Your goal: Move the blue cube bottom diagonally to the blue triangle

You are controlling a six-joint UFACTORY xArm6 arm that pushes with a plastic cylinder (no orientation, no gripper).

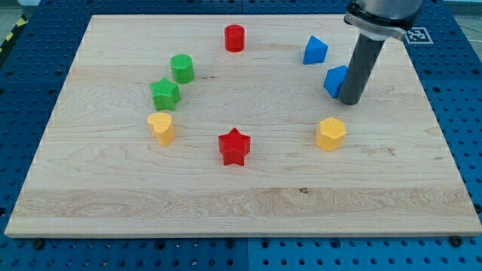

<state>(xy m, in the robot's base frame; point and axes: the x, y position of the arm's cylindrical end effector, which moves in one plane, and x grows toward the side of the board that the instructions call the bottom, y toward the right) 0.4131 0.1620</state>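
The blue cube (334, 80) sits on the wooden board at the view's upper right, partly hidden behind my rod. My tip (350, 101) rests on the board against the cube's right and lower side. The blue triangle (315, 50) lies just above and slightly left of the cube, with a small gap between them.
A yellow hexagon block (330, 133) lies below the tip. A red star (234, 146) is at centre, a red cylinder (235, 38) at the top. A green cylinder (181, 68), green star (165, 93) and yellow heart (161, 127) stand at the left. The board's right edge (444, 135) is near.
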